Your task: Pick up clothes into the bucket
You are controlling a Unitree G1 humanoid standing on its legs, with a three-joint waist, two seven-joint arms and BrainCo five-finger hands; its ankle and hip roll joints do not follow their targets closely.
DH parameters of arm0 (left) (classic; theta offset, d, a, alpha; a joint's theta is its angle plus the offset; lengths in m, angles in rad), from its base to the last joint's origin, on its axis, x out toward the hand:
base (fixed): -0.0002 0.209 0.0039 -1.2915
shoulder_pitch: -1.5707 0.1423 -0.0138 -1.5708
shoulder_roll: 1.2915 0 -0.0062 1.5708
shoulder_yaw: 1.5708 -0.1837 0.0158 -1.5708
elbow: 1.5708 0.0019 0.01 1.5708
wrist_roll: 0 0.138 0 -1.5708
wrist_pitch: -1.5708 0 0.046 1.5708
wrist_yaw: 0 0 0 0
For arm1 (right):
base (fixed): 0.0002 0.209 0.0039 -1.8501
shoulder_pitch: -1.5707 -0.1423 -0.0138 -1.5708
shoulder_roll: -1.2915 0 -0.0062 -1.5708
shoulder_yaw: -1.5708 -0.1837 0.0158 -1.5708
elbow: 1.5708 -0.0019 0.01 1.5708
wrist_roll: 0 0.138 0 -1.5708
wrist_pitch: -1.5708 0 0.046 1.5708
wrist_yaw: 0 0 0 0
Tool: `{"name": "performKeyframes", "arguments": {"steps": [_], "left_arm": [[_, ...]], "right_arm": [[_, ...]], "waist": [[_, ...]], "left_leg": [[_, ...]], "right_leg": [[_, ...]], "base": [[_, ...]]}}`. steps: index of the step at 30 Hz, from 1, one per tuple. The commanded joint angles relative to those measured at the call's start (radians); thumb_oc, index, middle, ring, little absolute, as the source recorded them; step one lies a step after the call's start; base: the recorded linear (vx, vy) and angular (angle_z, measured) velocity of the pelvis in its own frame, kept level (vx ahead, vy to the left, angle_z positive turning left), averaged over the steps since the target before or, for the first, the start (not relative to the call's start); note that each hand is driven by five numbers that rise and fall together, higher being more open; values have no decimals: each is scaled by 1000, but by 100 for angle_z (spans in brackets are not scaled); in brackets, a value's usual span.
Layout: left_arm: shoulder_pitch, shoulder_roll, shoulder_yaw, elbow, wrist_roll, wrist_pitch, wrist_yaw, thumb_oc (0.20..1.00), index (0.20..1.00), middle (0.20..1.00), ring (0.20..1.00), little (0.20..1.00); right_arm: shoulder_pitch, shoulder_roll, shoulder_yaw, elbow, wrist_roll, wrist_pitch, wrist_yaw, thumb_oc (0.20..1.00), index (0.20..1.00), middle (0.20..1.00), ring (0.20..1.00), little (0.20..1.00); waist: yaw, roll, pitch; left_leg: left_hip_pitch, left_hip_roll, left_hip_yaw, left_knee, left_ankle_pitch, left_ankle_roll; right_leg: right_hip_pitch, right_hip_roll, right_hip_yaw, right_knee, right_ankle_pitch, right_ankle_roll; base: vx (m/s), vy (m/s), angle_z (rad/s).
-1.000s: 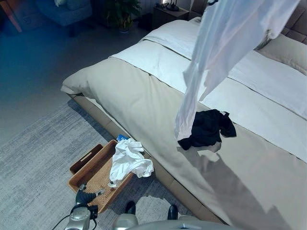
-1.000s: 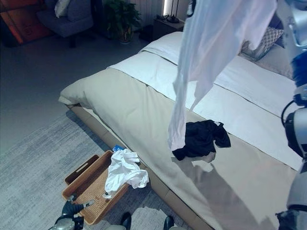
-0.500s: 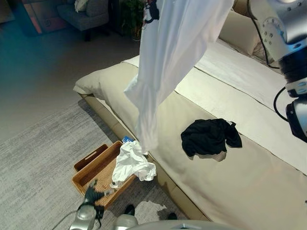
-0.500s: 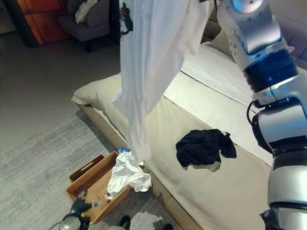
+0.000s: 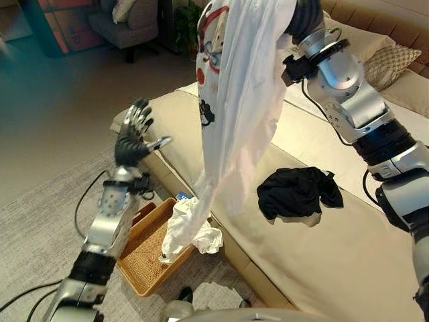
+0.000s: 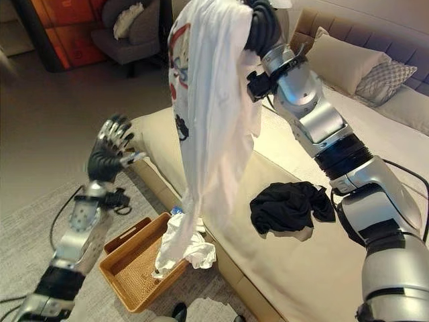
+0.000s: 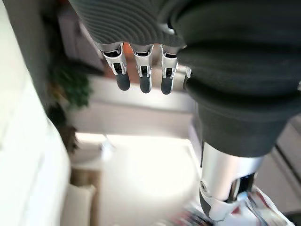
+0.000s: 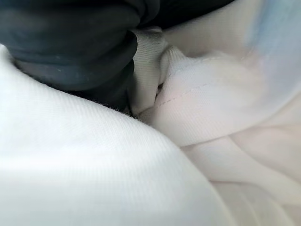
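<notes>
White printed shirt (image 6: pixel 211 127) hangs high over the bed edge (image 5: pixel 268 268), draped from the right hand (image 6: pixel 260 27), its lower end reaching down to a crumpled white garment (image 6: pixel 179 245) lying over the rim of the woven basket (image 6: pixel 127 278) on the rug (image 5: pixel 40 235). Right arm raised, bent, wrist up top; the hand is buried in cloth, and the right wrist view gives dark cover pressed into white folds, so grip can't be told. Left hand (image 5: pixel 134 137) lifted beside the shirt, apart from it, fingers spread, holding nothing. Black garment (image 5: pixel 295 194) lies on the bed. The left wrist view adds straight fingertips (image 7: pixel 142 82).
</notes>
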Motion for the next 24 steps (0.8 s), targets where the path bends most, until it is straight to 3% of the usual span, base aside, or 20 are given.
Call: {"name": "performKeyframes", "arguments": {"steps": [1, 6, 12, 23, 24], "left_arm": [[-101, 18, -39, -19, 15, -24, -1, 1000, 1000, 1000, 1000, 1000], [-196, -1, -140, 27, 27, -3, -14, 1000, 1000, 1000, 1000, 1000], [-236, -54, -241, 114, -116, 33, -58, 1000, 1000, 1000, 1000, 1000], [-288, -112, -320, 188, -165, 72, -49, 1000, 1000, 1000, 1000, 1000], [-290, -116, -326, 190, -189, 73, -53, 853, 853, 853, 853, 853]], "right_arm": [[-87, -8, 6, -48, 14, -21, 11, 200, 200, 200, 200, 200], [-76, 5, 21, -96, 48, -24, 33, 200, 200, 200, 200, 200], [-69, 37, 40, -152, 83, -27, 39, 200, 200, 200, 200, 200], [-28, 47, 48, -279, 131, -35, 52, 200, 200, 200, 200, 200], [-24, 50, 51, -285, 132, -33, 55, 200, 200, 200, 200, 200]], "waist": [[-6, -25, -22], [-20, -18, -17], [-37, -11, -14], [-58, -1, -7], [-60, 0, -7]], "left_leg": [[25, -28, 14, 76, -136, 30], [30, -26, 21, 73, -135, 31], [35, -24, 34, 72, -133, 31], [32, -21, 47, 71, -133, 32], [31, -21, 49, 70, -133, 32]], "right_leg": [[-41, -46, 4, 122, -42, 29], [-42, -44, 9, 121, -40, 30], [-43, -43, 21, 118, -36, 31], [-56, -41, 36, 121, -34, 33], [-57, -41, 38, 121, -34, 33]], "base": [[0, 0, 0], [1, -2, -2], [8, 3, -8], [0, 1, -1], [10, 5, -6]]}}
